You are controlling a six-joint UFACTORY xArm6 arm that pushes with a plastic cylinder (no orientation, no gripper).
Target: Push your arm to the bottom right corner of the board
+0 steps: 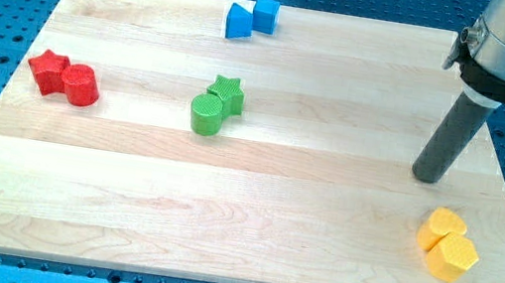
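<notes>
Yellow blocks [447,244] sitting just below my tip [426,178] (plain rod, no end effector jaws); risk shoving them off bench [123,203] corner

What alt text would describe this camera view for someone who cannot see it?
My tip rests on a wooden board toward the view's right, above two touching yellow blocks. Red blocks sit left, green blocks centre, blue blocks top.
</notes>
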